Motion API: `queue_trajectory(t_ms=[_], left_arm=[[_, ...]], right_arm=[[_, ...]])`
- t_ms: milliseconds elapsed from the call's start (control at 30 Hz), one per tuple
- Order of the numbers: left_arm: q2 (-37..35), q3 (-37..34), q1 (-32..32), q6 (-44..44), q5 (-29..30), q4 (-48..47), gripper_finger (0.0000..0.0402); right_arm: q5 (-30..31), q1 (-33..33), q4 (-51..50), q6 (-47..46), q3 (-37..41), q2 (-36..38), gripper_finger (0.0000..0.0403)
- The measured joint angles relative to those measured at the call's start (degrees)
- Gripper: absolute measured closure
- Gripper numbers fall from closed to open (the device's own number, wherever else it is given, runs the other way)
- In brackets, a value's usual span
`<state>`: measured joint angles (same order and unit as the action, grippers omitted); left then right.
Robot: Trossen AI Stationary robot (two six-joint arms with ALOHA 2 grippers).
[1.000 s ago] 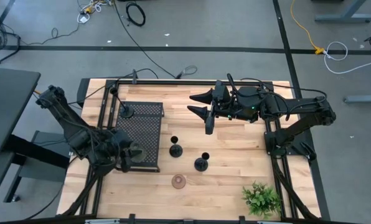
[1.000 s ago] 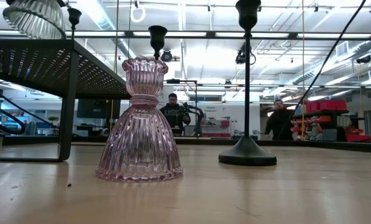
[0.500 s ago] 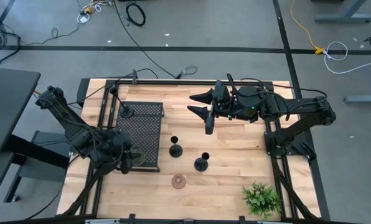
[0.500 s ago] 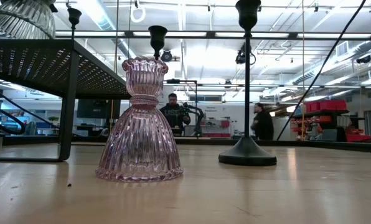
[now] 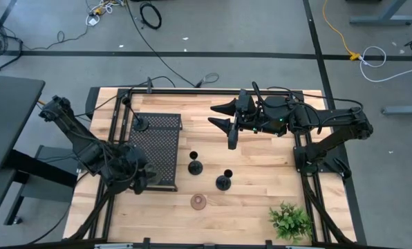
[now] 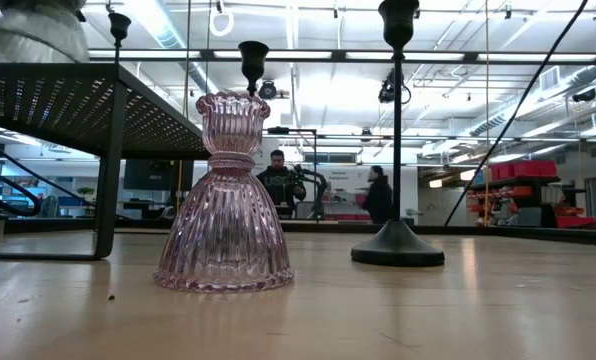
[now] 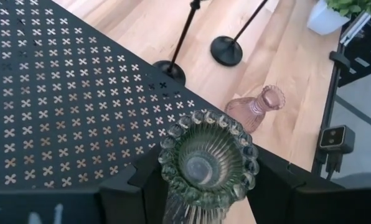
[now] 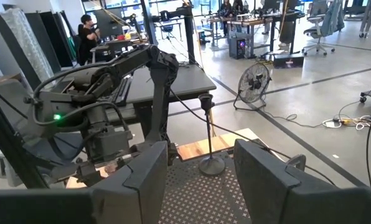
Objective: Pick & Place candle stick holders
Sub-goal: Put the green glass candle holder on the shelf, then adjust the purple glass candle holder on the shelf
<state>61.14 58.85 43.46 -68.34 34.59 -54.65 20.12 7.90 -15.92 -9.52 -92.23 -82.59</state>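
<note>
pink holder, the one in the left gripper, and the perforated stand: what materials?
Pink holder: looks like ribbed translucent glass, glossy, light passing through. Pale green holder held in the left gripper: likely glass too, beaded rim, see-through. Perforated stand: probably sheet metal, matte black, punched cross pattern.

Grey concrete floor (image 5: 213, 31) with dark tape lines, loose cables (image 5: 149, 14) beyond the table's far edge. Dark desk (image 5: 5, 117) past the left edge. Ceiling strip lights (image 6: 308, 55), floor fan (image 8: 253, 84), office chairs (image 8: 322, 28), people (image 6: 376, 195) in the distance.
</note>
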Motion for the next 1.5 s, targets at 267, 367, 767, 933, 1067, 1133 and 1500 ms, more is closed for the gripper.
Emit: queue_trajectory(t_ms=[267, 367, 767, 933, 1067, 1133, 1500], left_arm=[[0.0, 0.0, -1.9, 0.0, -3.4, 0.0, 0.0174], [0.0, 0.0, -2.3, 0.0, -4.2, 0.1, 0.0163], [-2.7, 0.1, -2.3, 2.8, -3.7, 0.4, 0.0167], [-4.7, 1.8, -2.3, 4.3, -4.7, -0.1, 0.0167], [-5.9, 6.8, -2.3, 7.4, -5.2, -1.0, 0.0168], [-6.0, 10.3, -2.3, 8.9, -6.3, -3.6, 0.0168], [-3.4, 15.7, -1.9, -4.0, -24.7, -16.3, 0.0168]], right_arm=[[0.0, 0.0, 0.0, 0.0, 0.0, 0.0, 0.0218], [0.0, 0.0, 0.0, 0.0, 0.0, 0.0, 0.0218], [0.0, 0.0, 0.0, 0.0, 0.0, 0.0, 0.0218], [0.0, 0.0, 0.0, 0.0, 0.0, 0.0, 0.0218], [0.0, 0.0, 0.0, 0.0, 0.0, 0.0, 0.0218], [0.0, 0.0, 0.0, 0.0, 0.0, 0.0, 0.0218], [0.0, 0.0, 0.0, -0.5, 0.0, 0.0, 0.0218]])
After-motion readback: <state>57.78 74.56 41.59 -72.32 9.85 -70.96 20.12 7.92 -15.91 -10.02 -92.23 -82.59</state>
